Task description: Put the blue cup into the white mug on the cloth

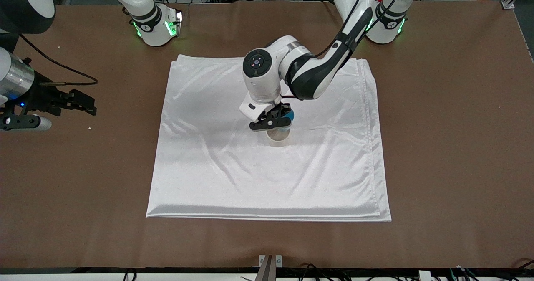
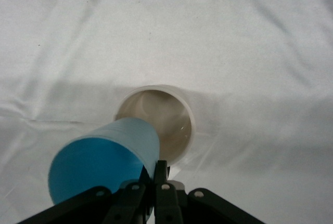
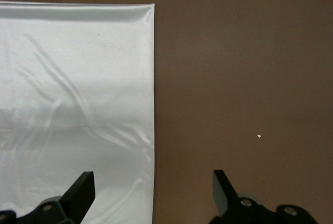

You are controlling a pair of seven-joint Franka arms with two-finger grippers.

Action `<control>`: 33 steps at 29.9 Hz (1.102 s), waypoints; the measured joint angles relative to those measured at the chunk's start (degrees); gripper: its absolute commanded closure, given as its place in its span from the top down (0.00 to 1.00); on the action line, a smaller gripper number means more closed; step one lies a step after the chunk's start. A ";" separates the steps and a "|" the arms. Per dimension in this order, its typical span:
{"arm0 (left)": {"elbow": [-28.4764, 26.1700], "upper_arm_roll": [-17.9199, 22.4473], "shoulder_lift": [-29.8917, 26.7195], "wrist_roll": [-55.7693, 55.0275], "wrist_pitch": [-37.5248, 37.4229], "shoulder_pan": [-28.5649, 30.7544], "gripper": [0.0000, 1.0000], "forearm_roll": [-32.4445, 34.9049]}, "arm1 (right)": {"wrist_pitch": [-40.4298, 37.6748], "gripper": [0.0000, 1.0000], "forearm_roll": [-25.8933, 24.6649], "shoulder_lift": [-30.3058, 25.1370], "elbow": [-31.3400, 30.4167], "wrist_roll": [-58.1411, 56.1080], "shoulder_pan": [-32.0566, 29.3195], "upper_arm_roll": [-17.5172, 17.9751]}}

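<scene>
The white mug [image 1: 278, 138] stands upright near the middle of the cloth [image 1: 208, 168]; its handle is hidden. My left gripper [image 1: 278, 120] is shut on the blue cup [image 1: 288, 116] and holds it just above the mug. In the left wrist view the blue cup [image 2: 104, 161] is tilted, pinched by its wall at the left gripper [image 2: 151, 174], and sits over the rim of the open mug [image 2: 179, 112] on the cloth [image 2: 208, 37]. My right gripper [image 1: 89, 105] is open and empty, waiting over the bare table at the right arm's end.
The brown table [image 1: 438, 147] surrounds the cloth on all sides. In the right wrist view, the right gripper [image 3: 153, 190] hangs over the cloth's edge [image 3: 78, 78] and the bare table [image 3: 234, 78]. A small white speck [image 3: 259, 136] lies on the table.
</scene>
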 measured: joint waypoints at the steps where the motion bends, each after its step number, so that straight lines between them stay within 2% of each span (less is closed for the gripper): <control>1: 0.02 0.00 0.15 0.00 0.25 -0.02 0.00 -0.03 | 0.16 1.00 0.00 0.00 -0.04 0.00 -0.11 0.00; 16: 0.09 0.00 3.38 0.00 3.35 -0.38 0.00 -0.08 | 3.17 1.00 -0.03 -0.22 -0.70 -3.97 -2.75 0.02; 26: 0.11 0.03 4.59 0.00 4.21 -0.38 0.00 -0.08 | 3.51 1.00 -0.04 -2.34 -0.95 -4.57 -4.65 0.02; 31: 0.14 0.19 4.95 0.00 5.11 -0.31 0.05 -0.08 | 3.87 1.00 -0.04 -3.92 -2.34 -4.62 -4.75 0.07; 33: 0.19 0.22 4.96 0.00 5.16 -0.28 0.17 -0.08 | 3.93 1.00 -0.06 -4.50 -2.95 -4.62 -4.75 0.13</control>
